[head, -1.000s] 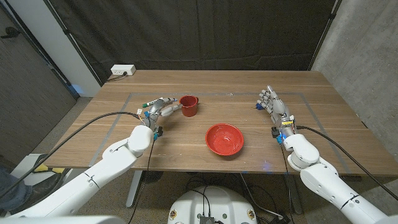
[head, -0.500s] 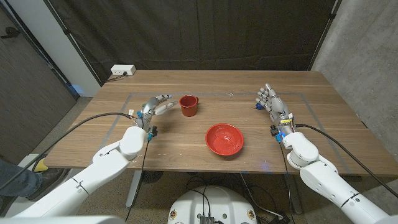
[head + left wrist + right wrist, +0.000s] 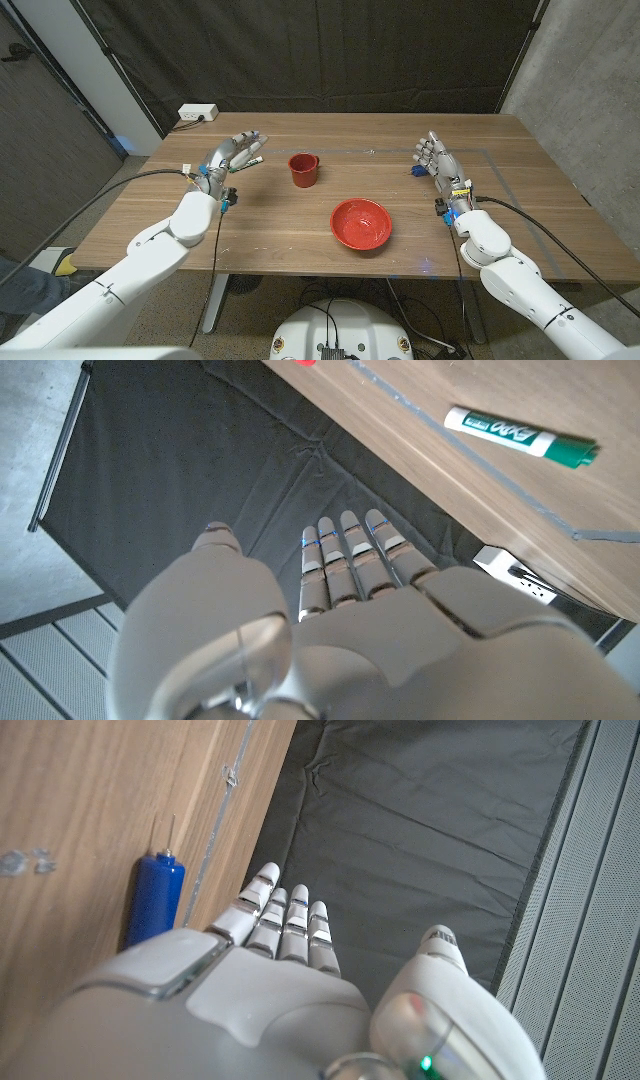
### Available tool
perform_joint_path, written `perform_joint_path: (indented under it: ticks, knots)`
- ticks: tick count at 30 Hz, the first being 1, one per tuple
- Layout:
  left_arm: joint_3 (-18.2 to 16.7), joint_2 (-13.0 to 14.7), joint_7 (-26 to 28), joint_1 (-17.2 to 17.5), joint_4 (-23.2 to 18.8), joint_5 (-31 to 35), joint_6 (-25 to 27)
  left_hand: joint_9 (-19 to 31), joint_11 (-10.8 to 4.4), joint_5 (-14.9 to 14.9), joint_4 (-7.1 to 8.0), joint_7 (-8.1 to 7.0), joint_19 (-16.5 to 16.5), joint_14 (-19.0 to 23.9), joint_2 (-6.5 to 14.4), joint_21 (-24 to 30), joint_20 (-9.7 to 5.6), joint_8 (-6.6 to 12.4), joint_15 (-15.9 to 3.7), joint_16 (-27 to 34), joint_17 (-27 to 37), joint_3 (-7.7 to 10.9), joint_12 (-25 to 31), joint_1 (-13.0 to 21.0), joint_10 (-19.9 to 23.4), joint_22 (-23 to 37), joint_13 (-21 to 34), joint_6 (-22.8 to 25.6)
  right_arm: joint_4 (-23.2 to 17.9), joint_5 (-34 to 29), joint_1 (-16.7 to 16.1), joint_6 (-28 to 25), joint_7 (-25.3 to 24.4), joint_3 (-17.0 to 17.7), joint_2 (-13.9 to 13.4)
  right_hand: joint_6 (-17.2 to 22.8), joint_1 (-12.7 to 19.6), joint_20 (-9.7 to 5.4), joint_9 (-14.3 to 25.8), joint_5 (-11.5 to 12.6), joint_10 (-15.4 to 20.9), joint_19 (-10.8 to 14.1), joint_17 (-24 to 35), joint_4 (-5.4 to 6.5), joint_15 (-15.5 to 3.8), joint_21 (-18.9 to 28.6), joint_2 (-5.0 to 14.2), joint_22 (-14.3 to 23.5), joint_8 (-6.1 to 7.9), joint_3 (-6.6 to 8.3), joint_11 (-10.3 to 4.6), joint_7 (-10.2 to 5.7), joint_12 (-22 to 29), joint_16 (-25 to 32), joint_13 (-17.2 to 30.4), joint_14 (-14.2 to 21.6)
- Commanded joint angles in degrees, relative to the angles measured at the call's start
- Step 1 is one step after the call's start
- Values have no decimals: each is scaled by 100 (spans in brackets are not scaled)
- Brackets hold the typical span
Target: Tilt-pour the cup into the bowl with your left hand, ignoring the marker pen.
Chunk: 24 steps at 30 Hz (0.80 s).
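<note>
We see one small red plastic cup (image 3: 303, 168) standing upright on the wooden table (image 3: 300, 225), left of centre and toward the far side, with nothing touching it. One round red bowl (image 3: 361, 223) sits nearer to us and to the right of the cup, clearly apart from it.

To the left of the cup, the robot's left hand (image 3: 229, 156) is held above the table with its fingers (image 3: 345, 560) straight and side by side, gripping nothing; a gap separates it from the cup. One white marker pen with a green cap (image 3: 520, 437) lies flat on the wood in the left wrist view; in the head view we can make out its white body beside the left hand's fingertips.

On the right side of the table, the right hand (image 3: 438, 165) also has its fingers extended together and holds nothing. One small blue cylindrical object (image 3: 154, 901) lies on the table just beside it, toward the far side.

One white power strip (image 3: 196, 114) rests at the far left corner.
</note>
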Motion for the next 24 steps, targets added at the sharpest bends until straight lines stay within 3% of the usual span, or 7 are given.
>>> perform_joint_path:
  ticks: [1, 5, 11, 24]
  knots:
    - [-251, -286, -869, -255, 753, -976, -1029, 10, 71, 18, 68, 25, 47, -28, -37, 21, -19, -9, 73, 1, 25, -55, 17, -115, -46, 15, 14, -58, 302, 163, 205, 351, 356, 84, 45, 64, 23, -50, 19, 8, 79, 44, 13, -25, 3, 35, 18, 26, 20, 16, 3, 4, 50, 32, 24, 34]
    - [-307, -447, -1009, -304, 1010, -1299, -1235, 8, 108, 27, 105, 17, 68, -45, -56, 26, 40, 6, 83, 3, 27, -108, 21, -219, -68, 15, 13, -90, 328, 157, 222, 445, 389, 133, 34, 67, 22, -39, 19, 8, 81, 44, 13, -24, 9, 33, 17, 26, 20, 14, 2, -2, 49, 31, 24, 39]
    - [-286, -652, -1334, -426, 1345, -1809, -1377, -1, 65, 57, 131, 83, 243, 135, -109, 76, -57, 113, 9, 70, 21, -213, 103, -401, 118, 10, 7, 97, 306, 190, 212, 398, 406, 154, 2, 68, 15, -25, 20, 8, 80, 43, 15, -19, 24, 29, 16, 26, 18, 10, 16, -2, 46, 29, 24, 43]
    - [-64, -593, -1365, -555, 1392, -1685, -1277, -11, 87, 81, 125, 129, 251, 155, -114, 61, -61, 178, 16, 60, 14, -265, 109, -495, 163, 6, 1, 284, 153, 186, 123, 194, 305, 157, -59, 64, 3, 12, 20, 8, 51, 30, 18, -12, 66, 18, 14, 25, 13, 2, 37, -2, 30, 19, 25, 37]
